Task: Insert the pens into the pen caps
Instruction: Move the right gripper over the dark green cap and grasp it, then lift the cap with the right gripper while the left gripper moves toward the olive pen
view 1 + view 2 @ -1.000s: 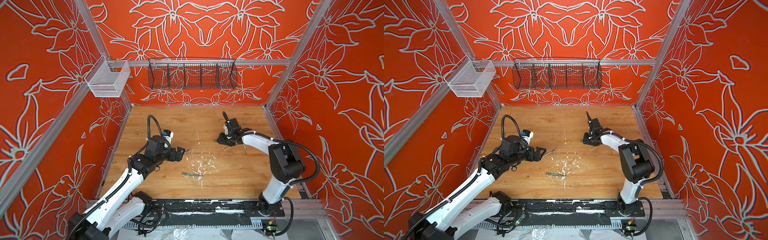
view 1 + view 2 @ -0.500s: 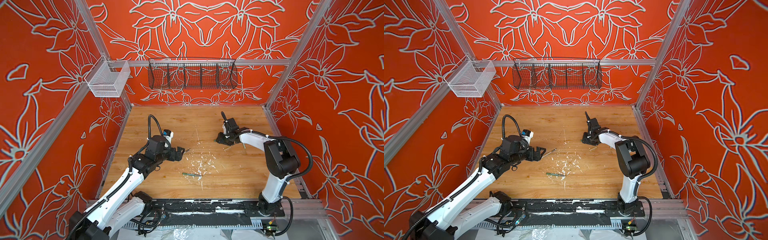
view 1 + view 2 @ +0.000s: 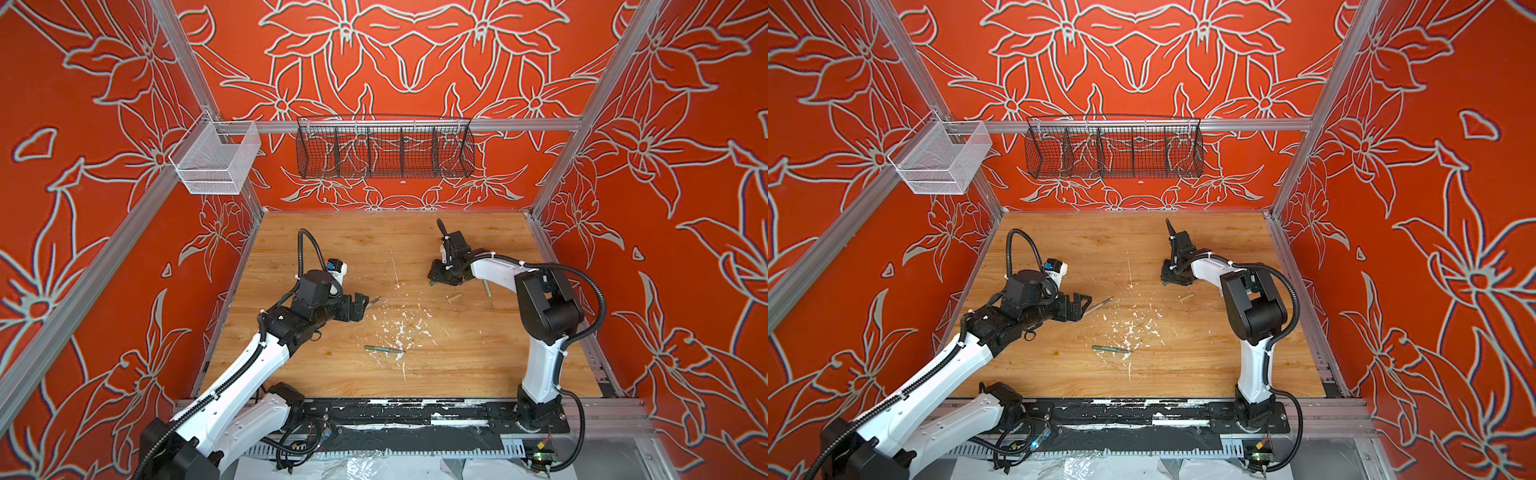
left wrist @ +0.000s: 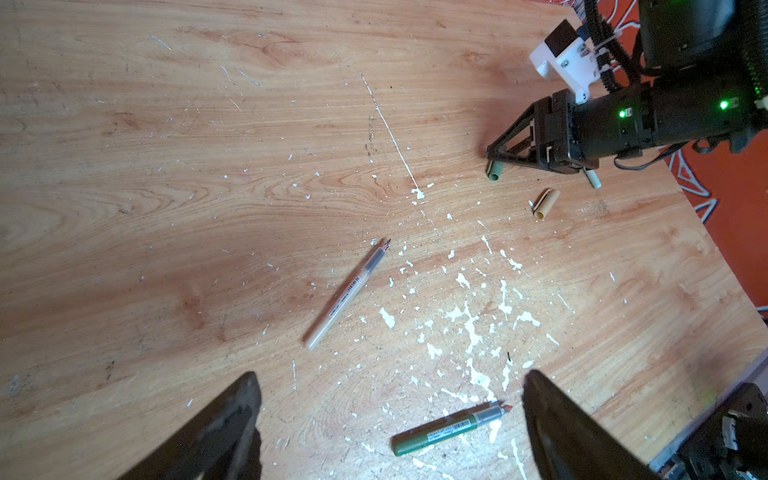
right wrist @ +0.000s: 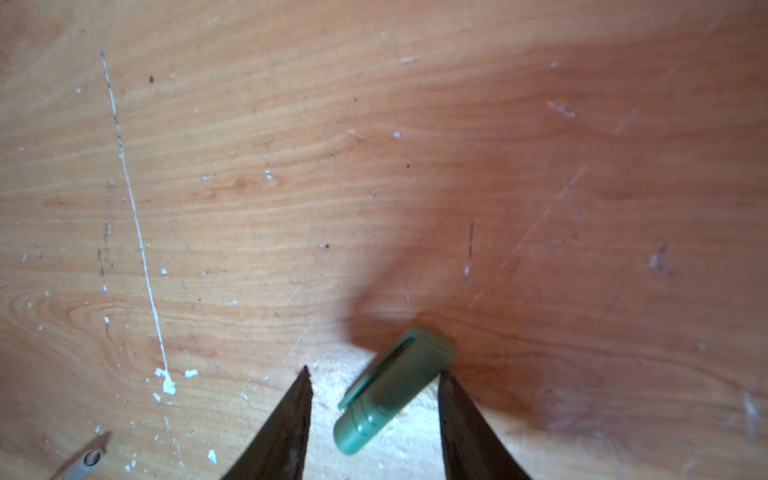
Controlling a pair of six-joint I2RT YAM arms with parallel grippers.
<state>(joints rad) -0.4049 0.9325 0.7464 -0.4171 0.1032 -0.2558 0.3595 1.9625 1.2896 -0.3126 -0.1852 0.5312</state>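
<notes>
I had the left gripper (image 3: 362, 302) spread as wide as it went, holding nothing, hanging over the wooden table (image 3: 332, 374) left of centre. The tan pen (image 4: 347, 295) lay flat just ahead of its fingers (image 4: 232, 428), tip pointing away from them. The dark green pen (image 4: 451, 428) lay nearer the front edge among the white paint flecks (image 4: 469, 324) (both pens bare-tipped).

The right gripper (image 5: 375, 372) was down at the table toward the back, right of centre, its jaws partly spread and straddling the green cap (image 5: 390, 390). That cap lay on its side on the wood, slanted across the gap. 1 fingertip sat at the cap's end, though I could not tell whether it touched, and the other stood clear of it, so nothing was clamped. The tan cap (image 3: 454, 296) lay alone near that gripper, toward the front edge and apart from it. A pale green pen (image 3: 486, 287) lay beside the right arm's white link, partly hidden under it. 2 caps and 3 pens showed, every one loose on the table.
</notes>
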